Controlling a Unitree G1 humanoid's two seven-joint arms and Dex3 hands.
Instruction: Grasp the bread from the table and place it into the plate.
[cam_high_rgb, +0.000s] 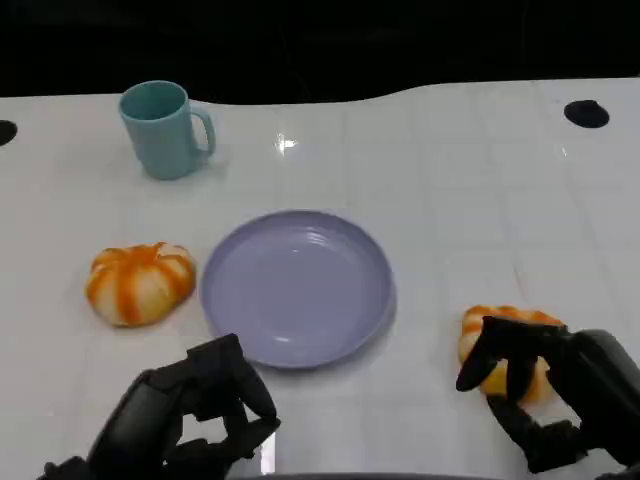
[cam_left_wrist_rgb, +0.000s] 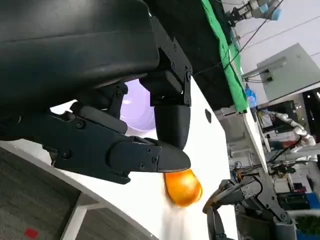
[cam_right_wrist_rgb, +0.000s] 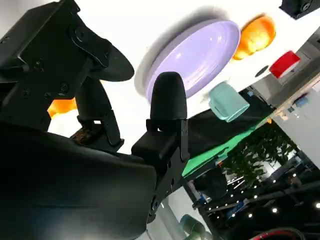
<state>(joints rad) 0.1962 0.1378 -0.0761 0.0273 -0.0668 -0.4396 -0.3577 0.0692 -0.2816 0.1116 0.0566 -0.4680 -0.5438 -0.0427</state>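
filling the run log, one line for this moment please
right robot hand: near right bread | left robot hand: empty | plate: empty

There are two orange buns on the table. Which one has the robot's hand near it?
The bread to the right of the purple plate, where the right hand hovers near it. The other bun, left of the plate, lies untouched, with the left hand apart from it.
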